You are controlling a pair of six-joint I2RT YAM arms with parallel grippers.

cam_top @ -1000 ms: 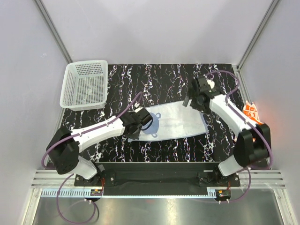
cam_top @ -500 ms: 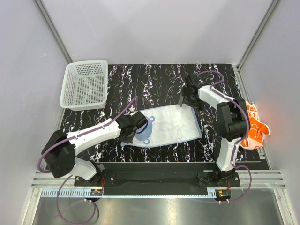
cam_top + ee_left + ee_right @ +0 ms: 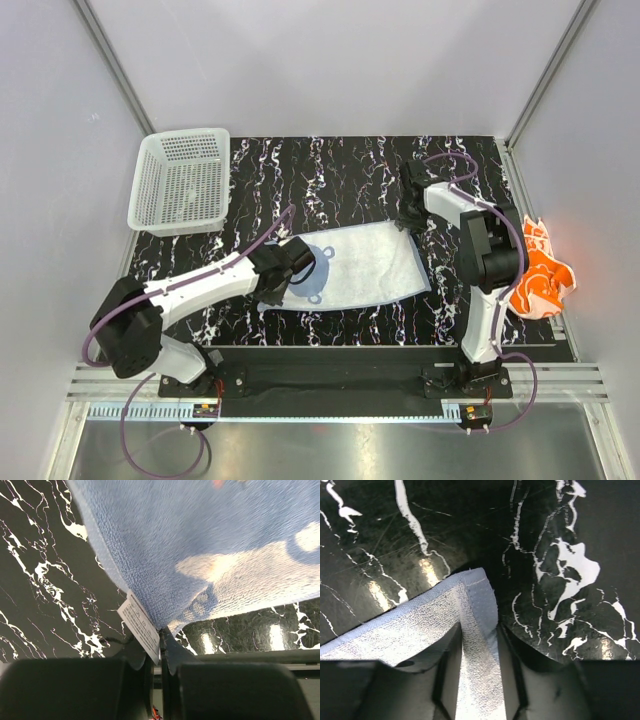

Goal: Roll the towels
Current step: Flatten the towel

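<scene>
The light blue towel (image 3: 365, 262) lies spread flat mid-table. My left gripper (image 3: 288, 268) is shut on its near left corner. In the left wrist view that gripper (image 3: 161, 641) pinches the corner of the blue towel (image 3: 200, 540) beside its white care label (image 3: 140, 625). My right gripper (image 3: 408, 214) is at the far right corner. In the right wrist view its jaws (image 3: 479, 630) stand close on either side of the hemmed corner of the blue towel (image 3: 475, 592), and cloth fills the gap. The orange flowered towel (image 3: 545, 278) lies crumpled at the table's right edge.
A white perforated basket (image 3: 143, 185) stands at the far left corner. The black marbled tabletop (image 3: 330, 170) is bounded by grey walls on three sides. The right arm's upright links (image 3: 490, 270) stand between the blue towel and the orange one.
My right gripper has come down on the towel's far right corner and its jaws have closed in on it. The towel now has a crease running from that corner. The left gripper keeps its hold.
</scene>
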